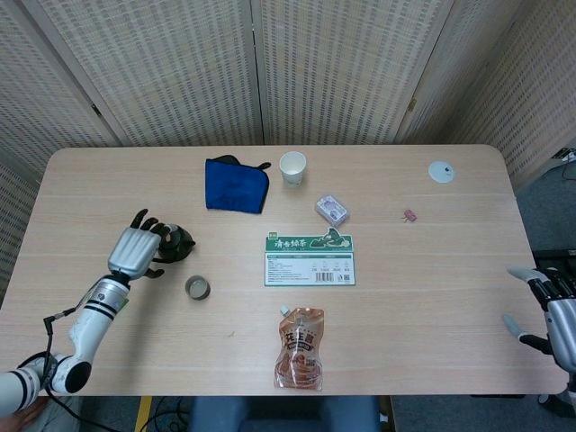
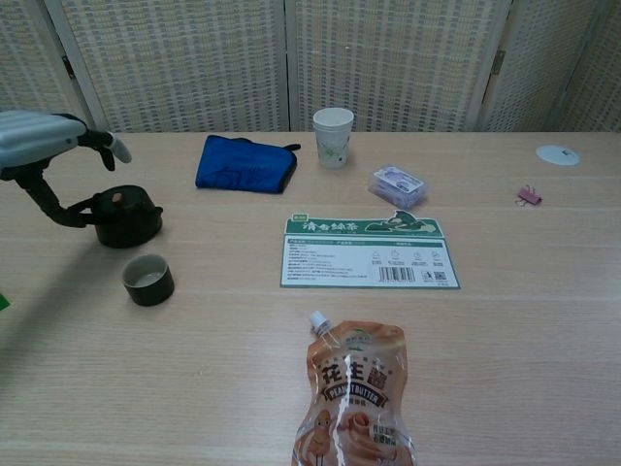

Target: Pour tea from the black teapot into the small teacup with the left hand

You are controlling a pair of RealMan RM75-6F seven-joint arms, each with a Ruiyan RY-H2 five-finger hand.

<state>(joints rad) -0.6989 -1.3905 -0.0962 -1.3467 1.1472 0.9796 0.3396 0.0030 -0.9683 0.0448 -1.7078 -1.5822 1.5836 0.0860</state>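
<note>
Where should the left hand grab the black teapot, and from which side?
Probably the bail handle of the small black teapot. In the chest view it has flopped toward the left hand instead of standing over the lid, so come from the pot's left, away from the spout side, keeping clear of the small dark teacup in front.

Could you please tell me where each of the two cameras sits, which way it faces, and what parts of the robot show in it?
Head view: sits high, looking steeply down on the whole table; the left hand and forearm show at the black teapot, the right hand at the right edge.
Chest view: sits low at the near table edge, looking across towards the screens; only the left hand shows.
Both share the teapot, small teacup, blue cloth, paper cup, green card and peanut butter pouch.
</note>
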